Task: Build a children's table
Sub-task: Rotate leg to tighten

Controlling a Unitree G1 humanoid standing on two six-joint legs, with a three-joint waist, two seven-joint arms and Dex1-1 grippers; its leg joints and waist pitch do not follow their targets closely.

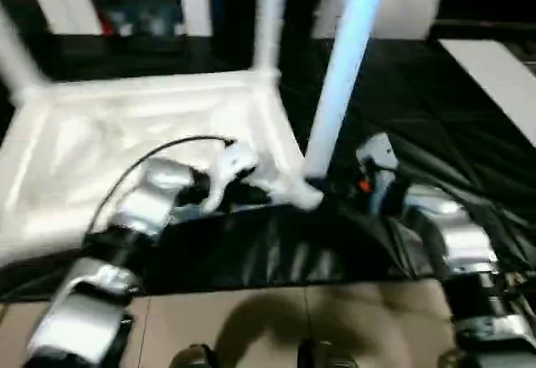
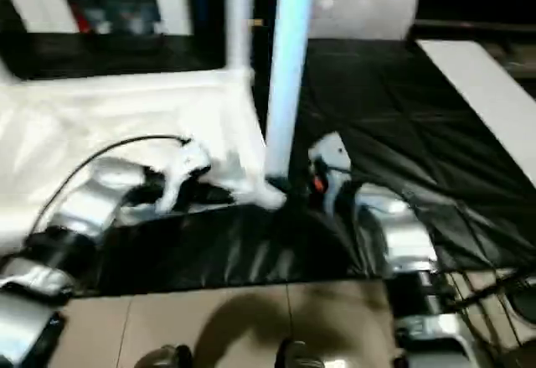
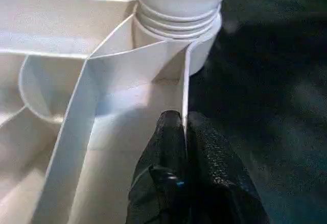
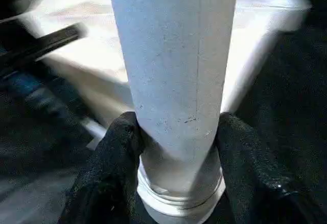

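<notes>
Upside down on the black workbench [image 1: 469, 133] lies the white table top [image 1: 126, 142], ribbed underside up, legs standing in its far corners. Near-right corner socket [image 3: 176, 27] has a leg [image 1: 339, 83] standing upright in it. Right gripper [image 4: 176, 147] clamps that leg just above its threaded base. Left gripper [image 3: 184, 132] pinched shut on the top's rim wall [image 3: 185, 81] beside the socket.

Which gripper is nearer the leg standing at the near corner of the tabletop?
Right. The right gripper is closed around that leg just above its threaded base. The left gripper pinches the tabletop rim beside the corner socket, not touching the leg.
</notes>
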